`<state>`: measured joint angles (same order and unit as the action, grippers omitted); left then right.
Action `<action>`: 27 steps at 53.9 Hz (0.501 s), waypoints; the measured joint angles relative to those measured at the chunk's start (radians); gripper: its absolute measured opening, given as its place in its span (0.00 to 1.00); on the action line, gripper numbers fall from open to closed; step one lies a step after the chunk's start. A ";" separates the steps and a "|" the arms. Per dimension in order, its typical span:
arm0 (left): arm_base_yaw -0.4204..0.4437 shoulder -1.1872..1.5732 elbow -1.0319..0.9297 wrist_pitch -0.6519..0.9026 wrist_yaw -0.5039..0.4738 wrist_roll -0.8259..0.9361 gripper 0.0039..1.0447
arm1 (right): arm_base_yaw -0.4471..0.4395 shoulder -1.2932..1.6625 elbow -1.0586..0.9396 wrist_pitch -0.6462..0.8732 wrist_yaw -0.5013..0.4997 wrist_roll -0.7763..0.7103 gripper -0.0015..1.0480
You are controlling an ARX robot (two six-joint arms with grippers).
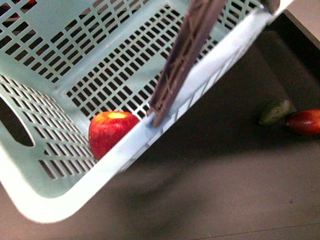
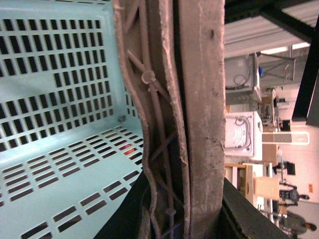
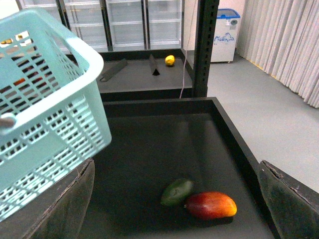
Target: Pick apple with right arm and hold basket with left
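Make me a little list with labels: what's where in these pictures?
Apple: round red apple, inside the basket's lowest corner
Basket: light turquoise slotted plastic basket, tilted
Left gripper: shut on the basket's brown-mauve handles
Right gripper: open, empty
Tray: black tray holds small dark green fruit beside long red-orange fruit

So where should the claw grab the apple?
I'd grab the apple round its middle, coming down through the open top of the basket. It's round, and its lower part is tucked behind the near wall, so only the top is free. Keep clear of the handle crossing beside it.
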<state>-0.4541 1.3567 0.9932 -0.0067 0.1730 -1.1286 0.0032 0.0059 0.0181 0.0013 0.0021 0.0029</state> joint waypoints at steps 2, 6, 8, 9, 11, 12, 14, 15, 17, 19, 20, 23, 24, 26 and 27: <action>0.020 -0.002 -0.001 0.002 0.003 -0.005 0.19 | 0.000 0.000 0.000 0.000 0.000 0.000 0.92; 0.071 -0.006 -0.004 0.008 0.014 -0.013 0.19 | 0.000 0.000 0.000 0.000 0.000 0.000 0.92; 0.096 -0.007 -0.007 0.008 0.018 -0.012 0.19 | 0.000 0.000 0.000 0.000 0.000 0.000 0.92; 0.124 -0.007 -0.010 0.005 0.021 -0.010 0.19 | 0.000 0.000 0.000 0.000 0.000 0.000 0.92; 0.164 -0.006 -0.013 -0.003 0.024 -0.003 0.19 | 0.000 0.000 0.000 0.000 0.000 0.000 0.92; 0.174 -0.005 -0.013 -0.006 0.026 -0.002 0.19 | 0.000 0.000 0.000 0.000 0.000 0.000 0.92; 0.218 0.005 -0.014 -0.013 0.031 0.003 0.19 | 0.000 0.000 0.000 0.000 0.000 0.000 0.92; 0.229 0.008 -0.014 -0.014 0.032 0.006 0.19 | 0.000 0.000 0.000 0.000 0.000 0.000 0.92; 0.285 0.028 -0.014 -0.020 0.032 0.017 0.19 | 0.000 0.000 0.000 0.000 0.000 0.000 0.92; 0.339 0.058 -0.011 -0.023 0.028 0.024 0.19 | 0.000 0.000 0.000 0.000 0.000 0.000 0.92; 0.360 0.071 -0.010 -0.024 0.025 0.027 0.19 | 0.000 0.000 0.000 0.000 0.000 0.000 0.92; 0.438 0.127 -0.007 0.000 0.017 0.021 0.19 | 0.000 0.000 0.000 0.000 0.000 0.000 0.92; 0.455 0.142 -0.006 0.010 0.014 0.014 0.19 | 0.000 0.000 0.000 0.000 0.000 0.000 0.92; 0.484 0.172 -0.006 0.035 0.008 0.002 0.19 | 0.000 0.000 0.000 0.000 0.000 0.000 0.92; 0.497 0.187 -0.006 0.048 0.005 -0.008 0.19 | 0.000 0.000 0.000 0.000 0.000 0.000 0.92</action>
<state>0.0425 1.5433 0.9867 0.0414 0.1783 -1.1362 0.0032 0.0055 0.0181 0.0013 0.0021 0.0029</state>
